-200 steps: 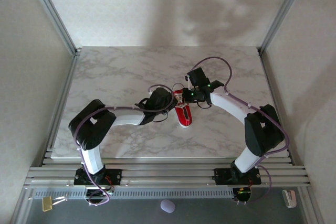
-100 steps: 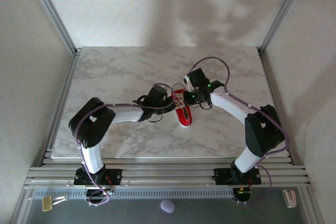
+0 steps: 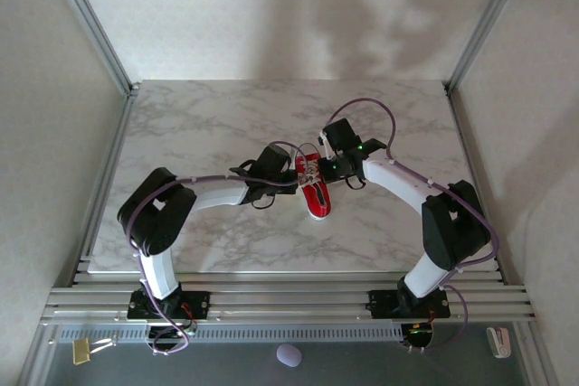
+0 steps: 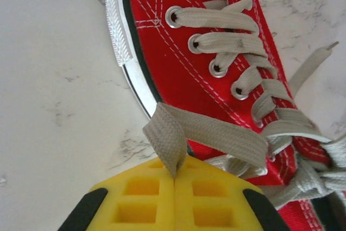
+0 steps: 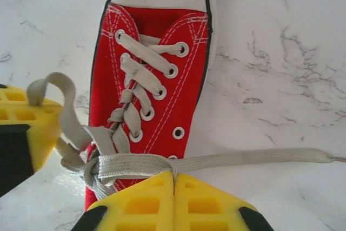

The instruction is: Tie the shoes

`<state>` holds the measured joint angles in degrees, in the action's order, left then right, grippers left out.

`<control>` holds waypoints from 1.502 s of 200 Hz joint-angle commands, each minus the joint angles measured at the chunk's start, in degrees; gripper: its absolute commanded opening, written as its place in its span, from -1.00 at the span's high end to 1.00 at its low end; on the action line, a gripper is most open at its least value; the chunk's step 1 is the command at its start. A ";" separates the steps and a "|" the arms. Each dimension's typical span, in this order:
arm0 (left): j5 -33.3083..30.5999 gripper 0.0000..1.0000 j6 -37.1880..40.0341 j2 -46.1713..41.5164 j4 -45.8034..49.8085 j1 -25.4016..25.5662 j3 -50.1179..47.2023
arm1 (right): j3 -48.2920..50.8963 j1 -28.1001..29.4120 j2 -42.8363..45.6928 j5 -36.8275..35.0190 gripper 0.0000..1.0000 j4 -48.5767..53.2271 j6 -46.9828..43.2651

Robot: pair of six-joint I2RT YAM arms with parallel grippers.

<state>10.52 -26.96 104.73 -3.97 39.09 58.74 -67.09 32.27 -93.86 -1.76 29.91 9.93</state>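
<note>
A small red shoe with white toe cap lies mid-table, toe away from the arms' bases. My left gripper sits at its left side and my right gripper at its right side. In the left wrist view the left gripper is shut on a folded loop of white lace beside the shoe. From the right wrist, the right gripper is shut on a flat lace loop coming off a knot above the shoe. The left gripper's yellow finger shows at left.
The marble table is walled by a metal frame on both sides and a rail along the near edge. One loose lace end trails right across the table; another lies beside the shoe.
My left gripper has moved down a little and turned, staying at the shoe's left side. The right gripper and the shoe have stayed almost still.
</note>
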 commanded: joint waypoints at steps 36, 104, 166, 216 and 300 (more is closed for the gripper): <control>-2.62 1.00 8.97 -3.82 3.60 -0.50 1.20 | -1.64 -0.27 -0.13 -6.39 1.00 3.37 -2.28; -7.59 1.00 20.28 -5.41 6.43 0.34 2.02 | -2.08 -0.23 -0.61 -6.08 1.00 3.36 -3.34; -10.45 1.00 31.18 -5.17 5.21 3.94 2.99 | -2.22 -0.28 -0.97 -5.43 1.00 3.04 -3.51; -7.04 1.00 39.58 -6.46 1.42 4.09 1.12 | -1.34 -1.35 -0.79 -2.31 1.00 2.26 -4.04; -8.63 1.00 58.45 -4.19 7.59 4.07 4.28 | -1.32 -3.62 -1.82 3.08 1.00 2.42 -5.57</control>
<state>3.33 24.82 100.22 -0.51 43.05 60.53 -67.61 29.04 -94.41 -0.30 31.97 5.76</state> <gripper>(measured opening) 0.046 0.040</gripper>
